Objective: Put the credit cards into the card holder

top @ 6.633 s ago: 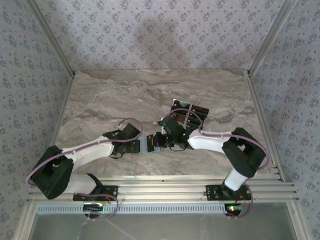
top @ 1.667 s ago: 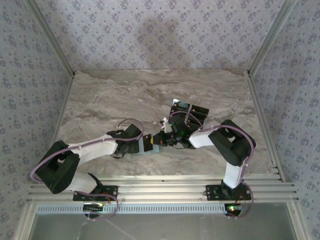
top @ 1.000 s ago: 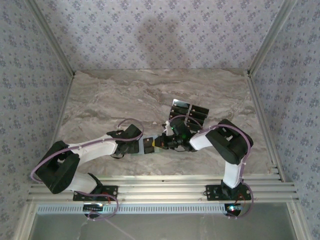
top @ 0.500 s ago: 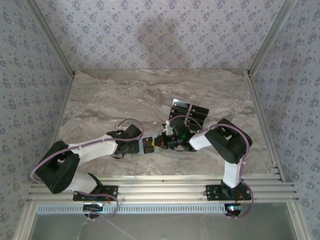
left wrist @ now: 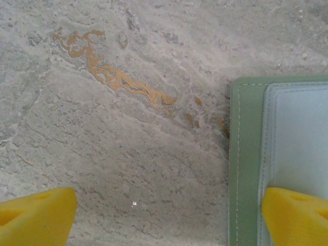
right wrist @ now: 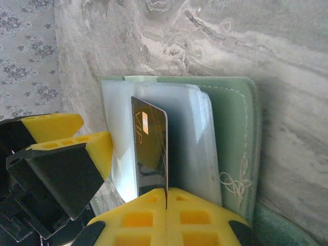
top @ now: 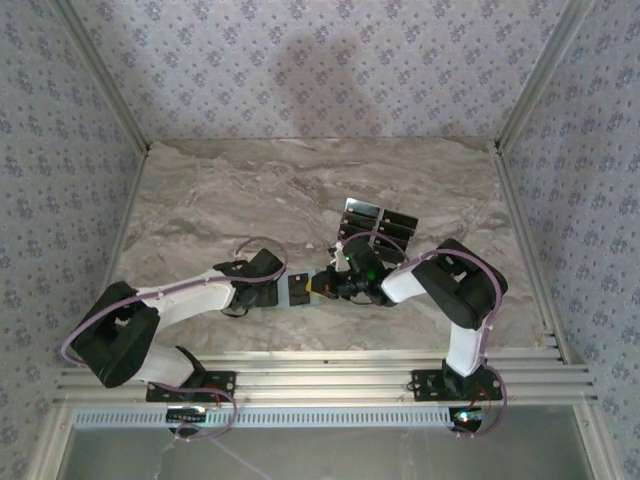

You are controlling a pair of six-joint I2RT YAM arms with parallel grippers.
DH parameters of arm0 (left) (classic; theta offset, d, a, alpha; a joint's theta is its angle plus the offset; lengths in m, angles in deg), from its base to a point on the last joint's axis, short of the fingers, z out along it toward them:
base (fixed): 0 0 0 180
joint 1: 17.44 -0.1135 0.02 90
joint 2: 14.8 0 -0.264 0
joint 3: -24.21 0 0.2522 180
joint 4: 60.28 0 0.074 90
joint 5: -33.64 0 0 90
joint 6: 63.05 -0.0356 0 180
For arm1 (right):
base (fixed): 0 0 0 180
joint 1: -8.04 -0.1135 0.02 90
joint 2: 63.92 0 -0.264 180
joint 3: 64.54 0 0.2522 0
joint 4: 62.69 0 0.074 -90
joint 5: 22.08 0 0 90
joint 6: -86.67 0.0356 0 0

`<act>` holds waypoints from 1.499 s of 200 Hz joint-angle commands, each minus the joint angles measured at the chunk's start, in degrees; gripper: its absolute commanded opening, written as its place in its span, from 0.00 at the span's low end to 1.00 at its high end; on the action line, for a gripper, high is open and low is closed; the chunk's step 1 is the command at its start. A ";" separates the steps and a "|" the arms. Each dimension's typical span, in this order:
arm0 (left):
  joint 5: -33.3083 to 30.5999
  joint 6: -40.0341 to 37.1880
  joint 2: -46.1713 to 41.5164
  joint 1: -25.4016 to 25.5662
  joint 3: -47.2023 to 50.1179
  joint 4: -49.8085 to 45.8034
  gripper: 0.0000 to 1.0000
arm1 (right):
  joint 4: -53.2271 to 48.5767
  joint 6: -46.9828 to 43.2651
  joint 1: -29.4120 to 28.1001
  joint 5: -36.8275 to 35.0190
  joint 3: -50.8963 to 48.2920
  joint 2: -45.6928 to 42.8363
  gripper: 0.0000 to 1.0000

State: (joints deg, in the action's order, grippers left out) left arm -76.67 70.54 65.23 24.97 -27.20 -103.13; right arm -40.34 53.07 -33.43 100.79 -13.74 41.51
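R claw is clenched on one credit card, pinched at its near short edge. The card is held on edge, its long axis running straight out from the fingertips. Directly ahead of and below the card, the card holder is laid open on the marble table with its clear inner sleeves facing up. The card's far edge is over the sleeves; contact cannot be told, and no slot mouth can be made out. The next move is judged to turn on lining that far edge up w/ a sleeve opening, R claw being the nearer one. On the opp. side of the holder, L claw is released, jaws wide w/ nothing between them. One fingertip is over the sleeve edge, the other over bare table. R arm is folded at the elbow, wrist low and pointed toward L arm, which is stretched low. The remaining credit cards are fanned out on the table behind R claw.
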 commanded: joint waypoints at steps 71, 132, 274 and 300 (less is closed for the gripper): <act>0.08 0.08 2.05 0.14 1.46 -2.38 0.94 | -3.29 0.42 -0.53 -1.64 1.06 1.36 0.00; 0.08 0.00 2.15 0.17 1.44 -2.26 0.94 | -3.70 0.37 -1.23 -1.36 2.29 2.14 0.00; 0.36 -0.02 2.27 0.15 1.44 -2.03 0.94 | -3.92 0.68 -2.59 -1.31 4.23 4.04 0.00; 0.45 -0.08 2.31 0.14 1.44 -1.93 0.94 | -4.37 0.71 -3.45 -1.31 5.49 4.76 0.00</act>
State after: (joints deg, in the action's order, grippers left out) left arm -76.57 70.54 65.55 25.01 -27.20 -102.73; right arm -41.54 53.24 -35.66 100.72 -9.74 44.02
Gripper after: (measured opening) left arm 0.935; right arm 0.058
